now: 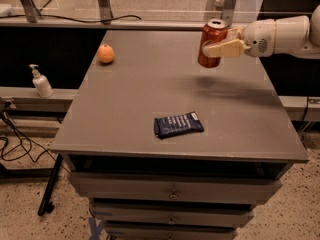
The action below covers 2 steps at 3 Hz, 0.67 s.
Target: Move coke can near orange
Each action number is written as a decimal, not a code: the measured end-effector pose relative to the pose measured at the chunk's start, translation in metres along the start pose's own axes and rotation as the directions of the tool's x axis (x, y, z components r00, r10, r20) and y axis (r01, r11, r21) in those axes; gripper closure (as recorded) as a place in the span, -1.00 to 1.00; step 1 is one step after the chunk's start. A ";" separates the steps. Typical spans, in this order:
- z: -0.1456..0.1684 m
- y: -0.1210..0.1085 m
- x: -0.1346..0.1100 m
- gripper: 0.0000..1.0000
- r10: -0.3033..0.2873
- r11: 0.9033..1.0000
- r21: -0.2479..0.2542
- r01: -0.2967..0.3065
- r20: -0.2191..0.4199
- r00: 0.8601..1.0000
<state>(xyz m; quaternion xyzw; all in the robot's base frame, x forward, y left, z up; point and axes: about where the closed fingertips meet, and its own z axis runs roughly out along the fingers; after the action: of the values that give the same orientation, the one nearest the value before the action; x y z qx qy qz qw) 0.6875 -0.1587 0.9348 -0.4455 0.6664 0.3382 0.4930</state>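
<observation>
The red coke can [212,44] with a silver top is held upright in the air above the right back part of the grey table [135,109]. My gripper [216,45] comes in from the right on a white arm and is shut on the can, one cream finger [225,48] across its front. The orange [105,53] sits on the table near the back left corner, well to the left of the can.
A dark blue snack packet [178,124] lies on the table's front middle. A white pump bottle [41,82] stands on a ledge left of the table. Drawers sit below the tabletop. A metal frame runs behind the table.
</observation>
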 end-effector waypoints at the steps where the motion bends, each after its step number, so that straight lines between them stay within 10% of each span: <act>1: 0.007 0.004 -0.011 1.00 -0.003 1.000 -0.010 0.004 0.024 1.000; 2: 0.040 0.019 -0.038 1.00 0.005 1.000 -0.026 -0.003 0.062 0.998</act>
<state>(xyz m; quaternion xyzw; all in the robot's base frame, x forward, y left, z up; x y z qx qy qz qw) 0.6885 -0.1066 0.9599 -0.4399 0.6472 0.3615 0.5070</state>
